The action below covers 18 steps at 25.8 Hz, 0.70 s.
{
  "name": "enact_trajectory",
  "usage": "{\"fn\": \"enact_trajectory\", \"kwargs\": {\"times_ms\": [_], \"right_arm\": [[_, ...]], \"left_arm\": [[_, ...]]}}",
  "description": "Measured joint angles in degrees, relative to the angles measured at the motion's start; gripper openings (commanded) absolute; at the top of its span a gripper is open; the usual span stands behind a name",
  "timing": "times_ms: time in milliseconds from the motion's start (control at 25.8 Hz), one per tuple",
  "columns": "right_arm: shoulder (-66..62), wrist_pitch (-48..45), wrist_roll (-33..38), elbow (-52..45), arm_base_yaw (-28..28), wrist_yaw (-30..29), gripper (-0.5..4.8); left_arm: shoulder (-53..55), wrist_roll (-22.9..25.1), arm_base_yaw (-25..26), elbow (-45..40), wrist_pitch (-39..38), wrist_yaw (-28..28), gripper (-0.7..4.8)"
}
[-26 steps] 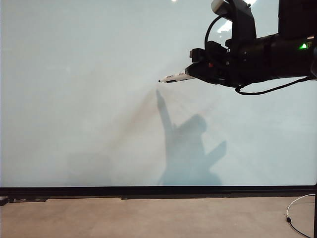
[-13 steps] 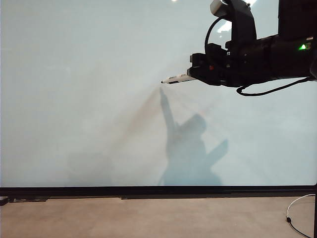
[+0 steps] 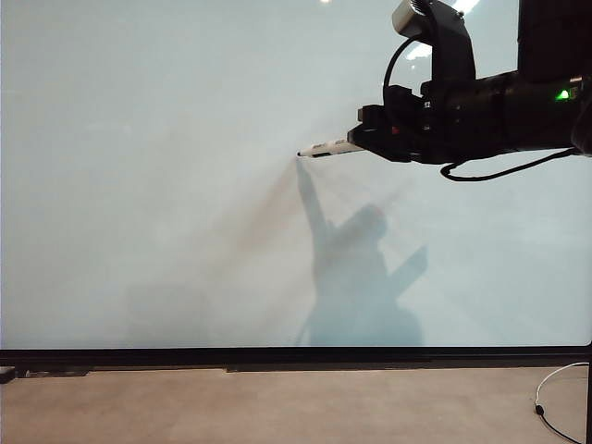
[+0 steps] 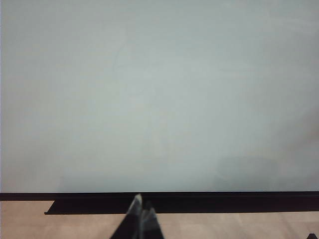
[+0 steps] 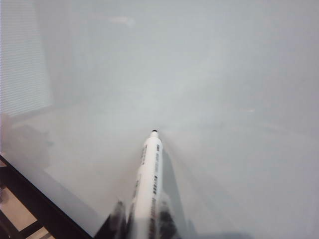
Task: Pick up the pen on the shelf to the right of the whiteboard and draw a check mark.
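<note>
The pen (image 5: pixel 148 179) is a slim white marker with dark print along its barrel (tip dark and pointed), jutting forward from the right gripper (image 3: pixel 363 141), whose fingers clamp it. Its tip meets the whiteboard (image 3: pixel 148 185). The left gripper (image 4: pixel 141 219) sits low before the board's frame, fingertips together.

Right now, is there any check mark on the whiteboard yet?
No, the whiteboard shows no ink, only a shadow, while the right gripper holds the pen with its tip at the bare surface.
</note>
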<state>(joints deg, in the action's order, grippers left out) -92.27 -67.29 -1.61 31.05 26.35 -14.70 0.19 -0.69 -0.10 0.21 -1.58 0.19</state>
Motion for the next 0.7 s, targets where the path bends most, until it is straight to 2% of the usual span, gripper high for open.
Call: {"fn": "enact_trajectory", "kwargs": {"times_ms": [698], "right_arm": [[-1.46, -2.25, 0.11, -0.02, 0.00, 2.03, -0.03]], "left_arm": [[0.00, 0.00, 0.00, 0.00, 0.00, 0.00, -0.04]]}}
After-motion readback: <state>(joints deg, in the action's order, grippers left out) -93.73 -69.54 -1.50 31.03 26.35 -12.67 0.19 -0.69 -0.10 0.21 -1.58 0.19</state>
